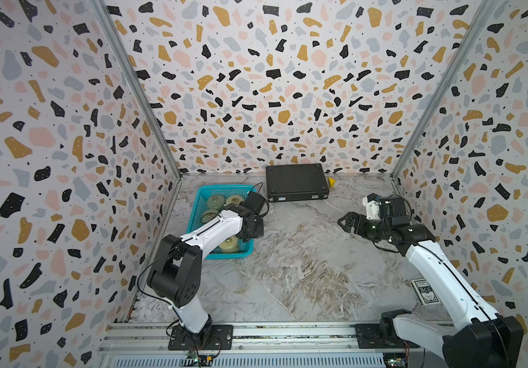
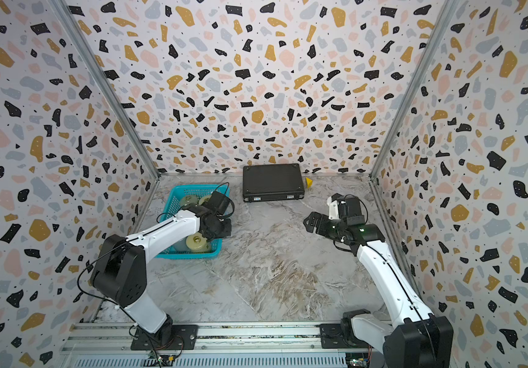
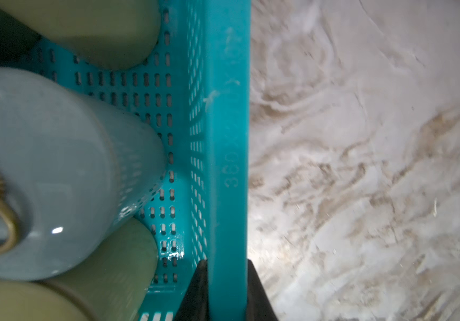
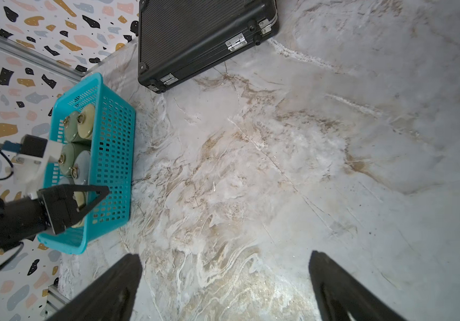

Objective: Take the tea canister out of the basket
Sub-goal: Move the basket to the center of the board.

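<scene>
1. turquoise basket [image 3: 227,111] rim: your left end effector [image 3: 227,273] is clenched on it, one finger inside, one outside.
2. tea canisters [image 3: 42,166] sit inside the basket, near that same wall.
3. your right end effector [image 4: 226,254] hangs released above the counter [image 4: 306,166], well apart.

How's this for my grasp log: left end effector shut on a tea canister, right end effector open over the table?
Not quite: the left wrist view shows the left end effector shut on the rim of the basket, not on a tea canister. The right end effector is open over the table.
</scene>
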Tool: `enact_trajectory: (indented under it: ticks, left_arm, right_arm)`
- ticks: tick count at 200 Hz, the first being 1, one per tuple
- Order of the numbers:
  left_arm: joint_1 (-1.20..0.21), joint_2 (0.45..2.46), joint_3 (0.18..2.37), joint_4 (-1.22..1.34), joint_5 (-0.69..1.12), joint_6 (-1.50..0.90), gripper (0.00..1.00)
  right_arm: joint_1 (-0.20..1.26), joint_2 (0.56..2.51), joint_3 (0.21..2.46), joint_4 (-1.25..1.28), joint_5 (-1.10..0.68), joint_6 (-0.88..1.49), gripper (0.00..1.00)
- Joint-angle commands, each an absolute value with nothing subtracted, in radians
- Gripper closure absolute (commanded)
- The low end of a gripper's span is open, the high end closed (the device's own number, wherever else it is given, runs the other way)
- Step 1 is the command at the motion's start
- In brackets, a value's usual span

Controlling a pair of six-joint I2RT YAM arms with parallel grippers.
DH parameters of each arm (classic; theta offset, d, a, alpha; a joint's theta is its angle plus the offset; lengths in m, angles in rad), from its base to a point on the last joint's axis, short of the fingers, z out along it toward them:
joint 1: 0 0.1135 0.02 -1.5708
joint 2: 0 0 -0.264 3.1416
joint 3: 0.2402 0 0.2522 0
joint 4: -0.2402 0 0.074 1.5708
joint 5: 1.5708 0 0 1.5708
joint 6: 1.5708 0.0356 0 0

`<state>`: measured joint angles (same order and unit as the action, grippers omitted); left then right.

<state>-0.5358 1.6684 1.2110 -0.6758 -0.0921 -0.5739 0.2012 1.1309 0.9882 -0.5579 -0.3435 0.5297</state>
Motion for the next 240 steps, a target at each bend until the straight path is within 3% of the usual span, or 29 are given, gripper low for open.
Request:
enact_trajectory:
  ticks: [1,37,70,123,154,191,240]
  left_arm:
    - [-0.659,1.613,1.175,-0.659,0.026,-0.810,0.92]
    - [-0.832,1.612,1.157,-0.616,0.003,-0.966,0.92]
    - [-0.902,1.633,1.171,-0.575,0.008,-1.003,0.86]
    - [-0.902,1.609,1.231,-0.662,0.014,-0.932,0.25]
    - [-0.893,1.511,1.223,-0.713,-0.063,-0.898,0.03]
    - [-0.834,1.331,1.159,-0.741,-0.113,-0.807,0.00]
    - [-0.646,1.075,1.092,-0.812,-0.109,-0.698,0.00]
  right_arm:
    - [0.207,1.100,0.988,-0.581,-0.356,0.543,0.01]
    - [0.210,1.089,0.986,-0.607,-0.340,0.550,0.01]
    - [0.224,1.093,0.998,-0.656,-0.306,0.557,0.01]
    - [0.324,1.143,1.037,-0.688,-0.234,0.570,0.01]
    - [0.423,1.200,1.070,-0.673,-0.159,0.608,0.01]
    - [0.507,1.297,1.128,-0.668,-0.101,0.644,0.01]
    - [0.669,1.483,1.248,-0.647,-0.072,0.694,0.02]
